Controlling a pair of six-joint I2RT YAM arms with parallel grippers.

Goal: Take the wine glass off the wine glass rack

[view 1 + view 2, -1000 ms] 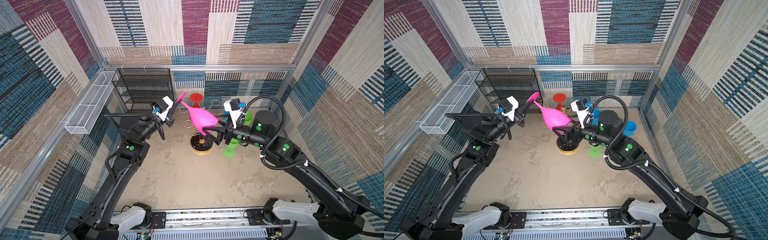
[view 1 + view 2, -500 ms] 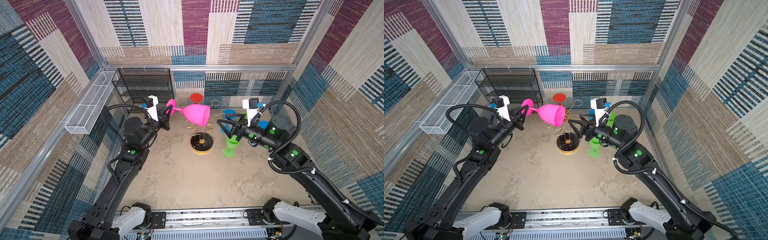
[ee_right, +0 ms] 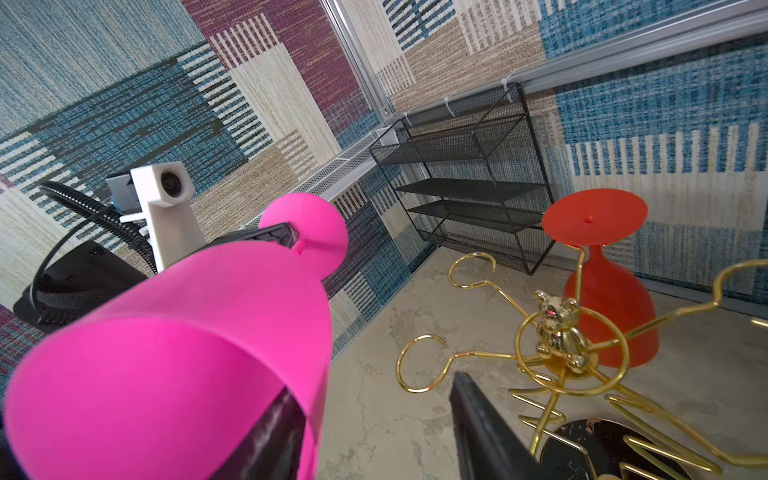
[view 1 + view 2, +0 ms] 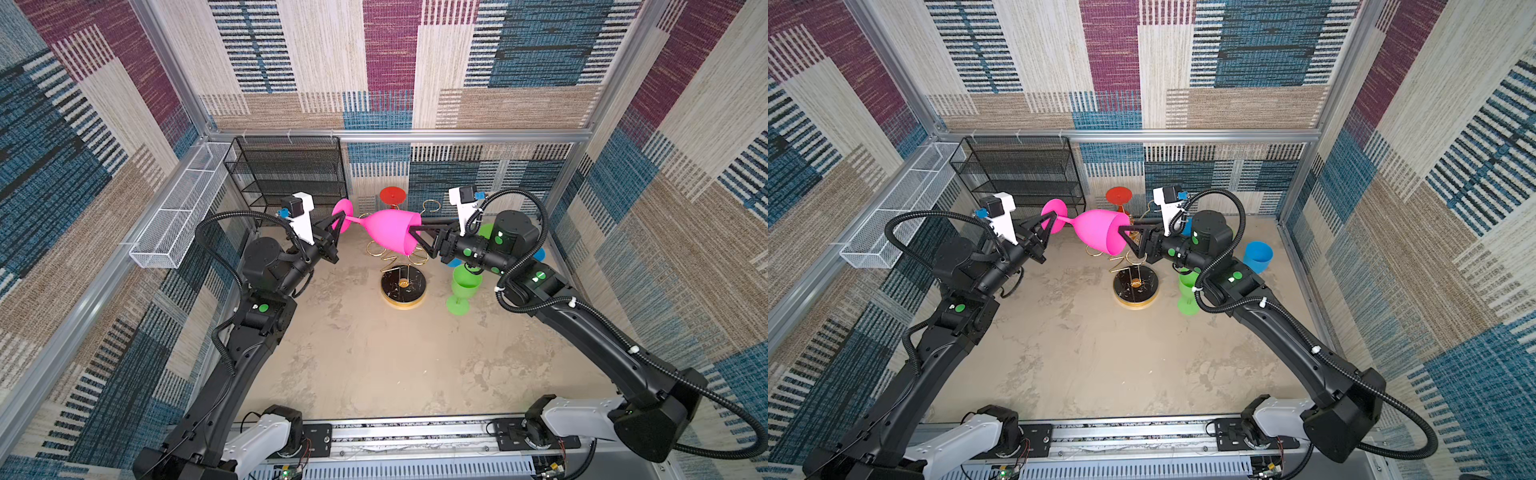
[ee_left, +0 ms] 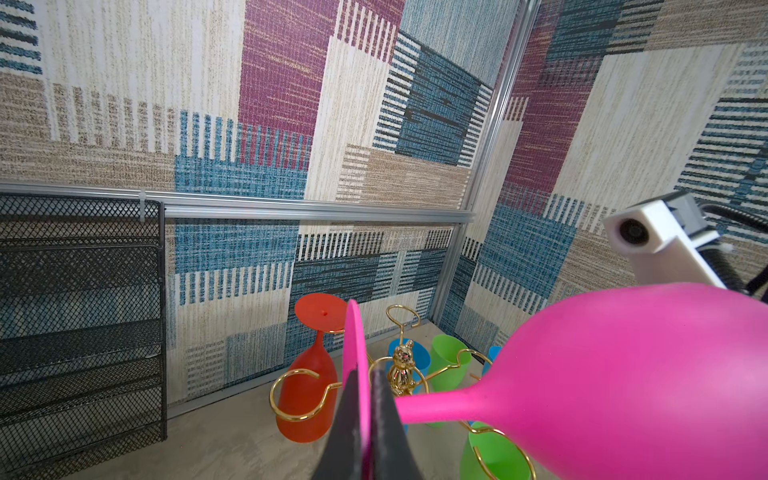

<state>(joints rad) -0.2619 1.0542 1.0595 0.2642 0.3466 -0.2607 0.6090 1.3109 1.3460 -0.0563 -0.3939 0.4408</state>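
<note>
**Item:** wine glass [image 4: 390, 230], pink.
**Position:** upper centre of both top views. It lies horizontal in the air above the wine glass rack [image 4: 403, 286] and clear of its gold rings. The foot points toward the left of the frame and the open mouth toward the right.

**Left hand** [image 4: 341, 218]: clenched on the edge of the glass's round foot, with one finger on either face of the disc.

**Right hand** [image 4: 415, 237]: at the mouth of the bowl, jaws parted and straddling the rim. In the right wrist view one finger [image 3: 270, 419] sits inside the bowl. The other finger stands outside, apart from the wall, so the hand is not closed on the glass.

**Rack:** stands on the tabletop [image 4: 374, 353], with its black base just below the glass in the frame. A red glass [image 4: 392, 195] hangs upside down from a far arm.

**Also present:**
- green glass [image 4: 463, 286], upright, just right of the rack's base
- black mesh shelf [image 4: 291, 174], against the back wall, upper left of centre
</note>
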